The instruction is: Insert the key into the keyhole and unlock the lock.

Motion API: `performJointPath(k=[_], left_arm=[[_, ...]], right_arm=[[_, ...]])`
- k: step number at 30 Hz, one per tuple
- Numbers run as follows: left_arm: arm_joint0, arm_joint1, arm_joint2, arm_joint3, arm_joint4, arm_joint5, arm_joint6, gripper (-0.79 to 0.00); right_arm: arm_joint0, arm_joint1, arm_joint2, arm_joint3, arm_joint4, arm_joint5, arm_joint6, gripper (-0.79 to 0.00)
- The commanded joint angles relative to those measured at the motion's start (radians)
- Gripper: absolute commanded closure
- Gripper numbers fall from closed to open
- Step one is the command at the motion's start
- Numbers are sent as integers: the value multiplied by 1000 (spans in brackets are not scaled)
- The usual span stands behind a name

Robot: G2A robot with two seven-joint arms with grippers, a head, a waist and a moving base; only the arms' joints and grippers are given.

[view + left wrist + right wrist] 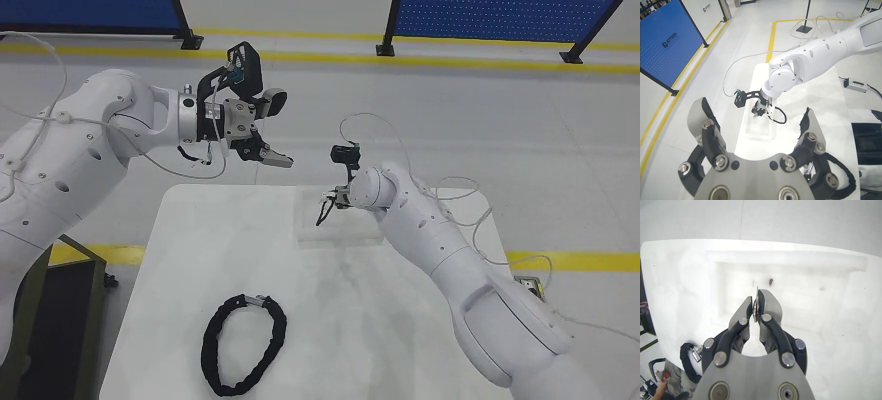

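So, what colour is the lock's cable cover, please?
The lock is black; top view shows best.

We see the key [755, 306] — small, flat, silver — pinched by its round head between the right gripper's [754, 294] fingers. It is edge-on to the wrist camera, and its blade sticks out past the fingertips, over the tray's [711, 285] hollow. The lock [212, 345] is a black, fabric-sleeved loop curled into an oval and lying flat — well apart from the tray, on the robot's side of it and to the left. Its short silver cylinder sits at the end of the loop nearest the tray.
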Motion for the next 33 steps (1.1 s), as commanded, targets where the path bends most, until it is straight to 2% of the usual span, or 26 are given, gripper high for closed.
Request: performJointPath(k=[1, 8, 12, 16, 21, 25, 33], left_arm=[[0, 0, 0, 0, -1, 0, -1, -785], [0, 0, 0, 0, -1, 0, -1, -785], [0, 0, 0, 0, -1, 0, -1, -785], [0, 0, 0, 0, -1, 0, -1, -785], [0, 0, 0, 0, -1, 0, -1, -785], [0, 0, 0, 0, -1, 0, -1, -785], [0, 0, 0, 0, -1, 0, -1, -785]], right_arm=[[-13, 18, 26, -37, -2, -52, 21, 0], [-100, 96, 156, -233, -23, -165, 111, 0], [-177, 143, 255, -375, -8, -237, 195, 0], [-256, 183, 345, -509, -15, -267, 285, 0], [-338, 220, 436, -652, -5, -271, 392, 0], [-384, 241, 512, -726, 66, -256, 479, 0], [-419, 273, 643, -801, 253, -142, 657, 0]])
